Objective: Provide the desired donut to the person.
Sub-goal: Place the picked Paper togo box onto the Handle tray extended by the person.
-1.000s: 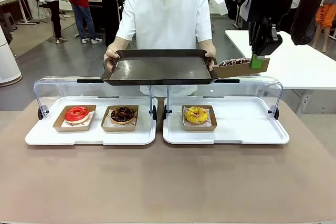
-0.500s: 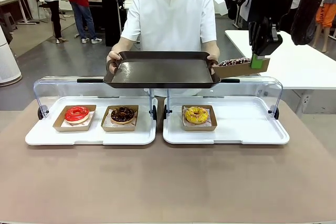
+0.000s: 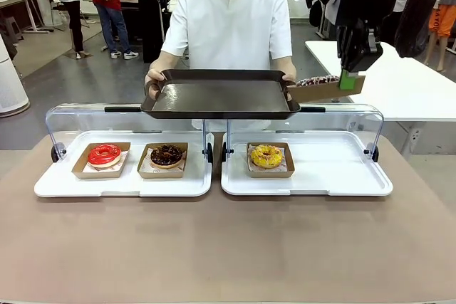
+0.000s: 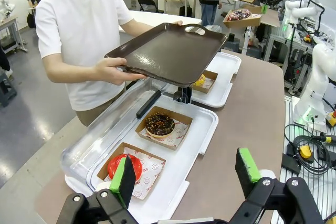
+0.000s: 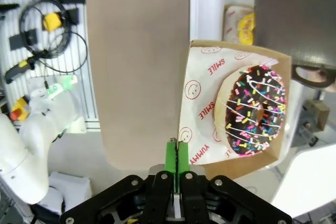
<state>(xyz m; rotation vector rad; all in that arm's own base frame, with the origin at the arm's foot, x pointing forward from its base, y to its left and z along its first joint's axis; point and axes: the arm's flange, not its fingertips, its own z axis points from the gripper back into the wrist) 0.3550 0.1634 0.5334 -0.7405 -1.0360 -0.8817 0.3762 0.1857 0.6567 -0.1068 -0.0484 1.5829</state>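
Note:
My right gripper [image 3: 347, 80] is shut on the edge of a cardboard box [image 3: 326, 91] holding a chocolate donut with coloured sprinkles [image 3: 316, 81]. The box hangs in the air just past the right rim of the dark serving tray [image 3: 221, 95]. The person [image 3: 228, 23] in a white shirt holds that tray level with both hands. In the right wrist view, my right gripper [image 5: 176, 153] pinches the box's paper-lined rim, and the sprinkled donut [image 5: 255, 111] lies beyond it. My left gripper [image 4: 186, 174] is open and holds nothing above the table's left end.
Two white trays [image 3: 306, 179] with raised clear lids [image 3: 313, 115] stand side by side on the brown table. They hold a red donut [image 3: 105, 154], a chocolate donut [image 3: 167, 154] and a yellow donut [image 3: 266, 156], each in a cardboard box. Bystanders stand far behind.
My right gripper has lifted the boxed donut slightly. The person has lowered the dark tray a little and shifted it slightly to the right.

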